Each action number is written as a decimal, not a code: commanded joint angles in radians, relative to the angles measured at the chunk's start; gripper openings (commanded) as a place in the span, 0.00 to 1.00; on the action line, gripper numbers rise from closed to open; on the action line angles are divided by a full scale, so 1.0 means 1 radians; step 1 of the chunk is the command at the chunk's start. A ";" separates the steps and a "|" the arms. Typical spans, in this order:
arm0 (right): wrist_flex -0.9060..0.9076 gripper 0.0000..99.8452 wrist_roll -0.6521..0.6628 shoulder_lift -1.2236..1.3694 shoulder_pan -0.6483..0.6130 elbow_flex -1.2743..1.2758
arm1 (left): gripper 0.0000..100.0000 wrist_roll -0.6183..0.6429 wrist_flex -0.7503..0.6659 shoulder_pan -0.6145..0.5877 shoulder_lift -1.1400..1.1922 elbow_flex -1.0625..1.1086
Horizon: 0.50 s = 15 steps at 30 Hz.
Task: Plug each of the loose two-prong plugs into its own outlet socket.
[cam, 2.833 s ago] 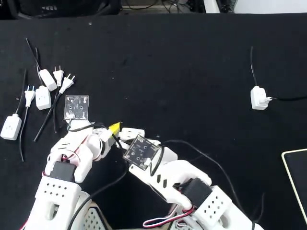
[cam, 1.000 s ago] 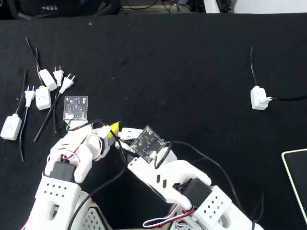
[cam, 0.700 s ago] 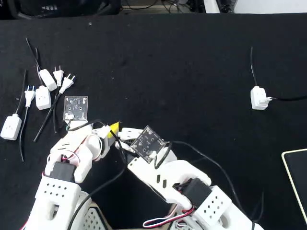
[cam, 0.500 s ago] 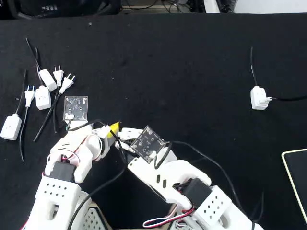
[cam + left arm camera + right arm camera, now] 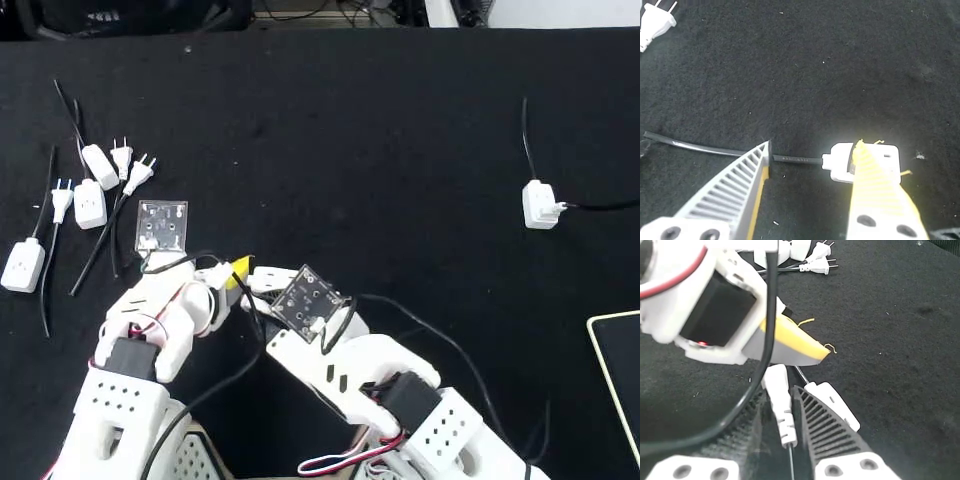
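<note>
— Near the front edge of the counter [image 5: 380,150], between the two arms: what do you log for the plug?

— From my station I note a small white plug [image 5: 783,417] with a slim ridged body. A thin black lead [image 5: 790,462] leaves its rear end. I cannot make out its prongs.

— Grip?

— I read the right gripper [image 5: 780,389] as closed narrow on that plug. One black ribbed finger [image 5: 825,430] sits on each flank, against the body. The plug lies lengthwise in the gap.

— And the socket?

— A white oblong socket [image 5: 832,400] lies flat on the counter just beside the held plug. It is outside the right gripper, alongside one black finger. Its own black cord [image 5: 705,147] runs off from one end.

— Left side?

— The left gripper [image 5: 812,150] stands wide and holds nothing. I see the cord crossing the gap between its fingers. In the left wrist view the yellow finger [image 5: 875,190] overlaps the socket. Whether it touches, I cannot tell.

— Elsewhere?

— At the far left of the counter in the high view, loose plugs [image 5: 140,172] and unmated sockets [image 5: 90,205] lie in a cluster. They are well apart from both grippers. At the far right, one plug-and-socket pair [image 5: 540,205] is already joined.
</note>
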 commanded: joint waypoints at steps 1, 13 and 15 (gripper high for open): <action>-0.054 0.01 0.005 -0.041 0.034 -0.054 | 0.27 -0.020 0.009 0.036 0.011 0.019; -0.052 0.01 -0.041 -0.042 0.078 -0.070 | 0.27 -0.021 0.009 0.038 0.011 0.022; -0.054 0.01 -0.051 -0.042 0.081 -0.067 | 0.27 -0.021 0.008 0.038 0.011 0.021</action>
